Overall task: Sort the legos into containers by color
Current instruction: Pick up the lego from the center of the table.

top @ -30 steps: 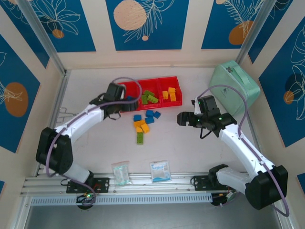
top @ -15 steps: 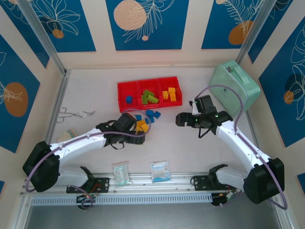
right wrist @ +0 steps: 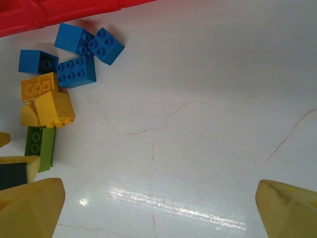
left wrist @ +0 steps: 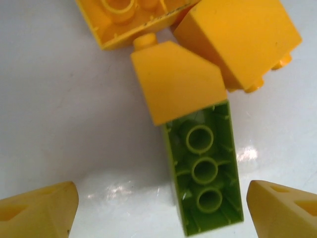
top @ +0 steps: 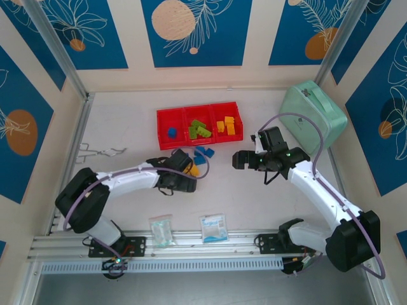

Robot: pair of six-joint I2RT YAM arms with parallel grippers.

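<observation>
The legos are small chunky bricks. One blue, some green and some yellow ones lie in the red tray, each color in its own bin. The rest sit in a pile on the counter, just below the tray.

The left hand is spread wide around a green brick that lies hollow side up. It is not touching the brick. A yellow brick sits against the green brick's far end. The right hand is spread too, with nothing in it, near the pile.

A mint case, two packets and tongs lie well apart.

A second ago the left hand was at the tray's left bin. Now it is down at the pile.
</observation>
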